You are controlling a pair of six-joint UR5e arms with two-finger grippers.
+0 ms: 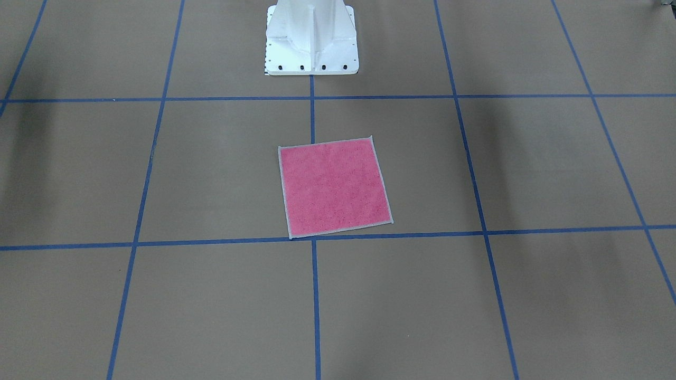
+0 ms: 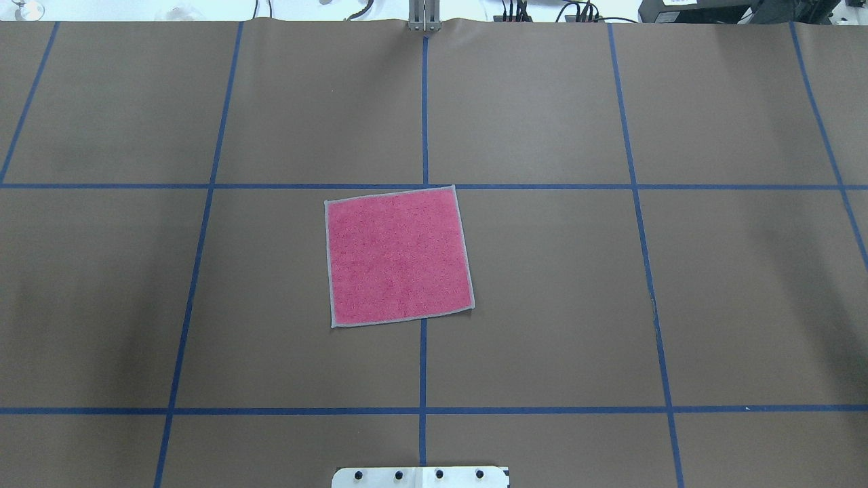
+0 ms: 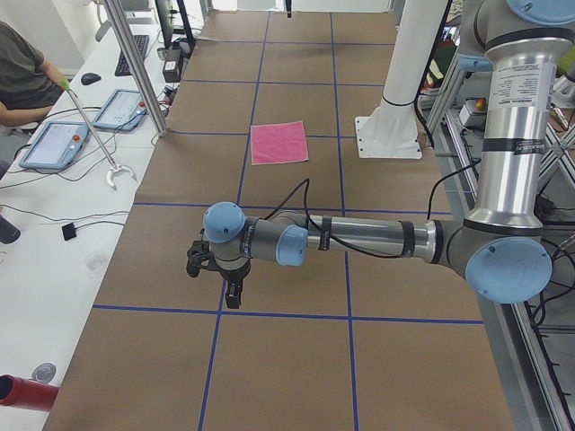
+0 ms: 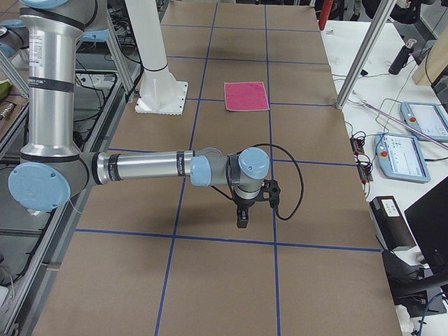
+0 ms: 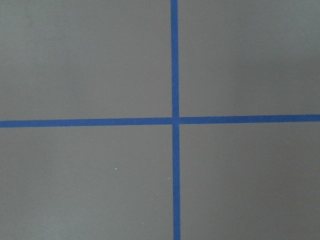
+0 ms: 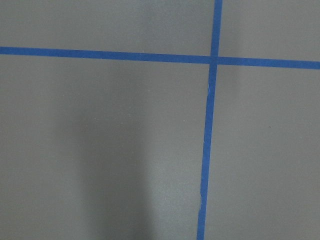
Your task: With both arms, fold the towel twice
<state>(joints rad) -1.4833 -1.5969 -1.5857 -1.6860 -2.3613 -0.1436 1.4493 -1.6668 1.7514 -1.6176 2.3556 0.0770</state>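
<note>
Nearest me on the overhead view is the white pedestal base [image 2: 420, 476], bolted at the robot's edge of the brown table [image 2: 542, 305]. Out from it, the towel [image 2: 399, 256] lies flat in a single layer, pink face up, with its pale border showing all round. It sits near the middle of the table, turned slightly off square with the blue tape lines [image 2: 424, 366]. It straddles the centre line, with more of it on the robot's left, and its far right corner just meets the cross line.

Neither arm is near it. In the side views the left arm [image 3: 359, 238] reaches out low over the table's left end, its left gripper [image 3: 220, 278] pointing down above the paper. The right arm [image 4: 147, 168] does the same at the right end, with the right gripper [image 4: 243, 218] pointing down. From these side angles I cannot tell whether either gripper's jaws are apart or together, and both wrist cameras show me only bare paper and crossing tape.

Beyond the table's far edge, a person [image 3: 22, 76] sits at a white desk with tablets [image 3: 54, 144].
</note>
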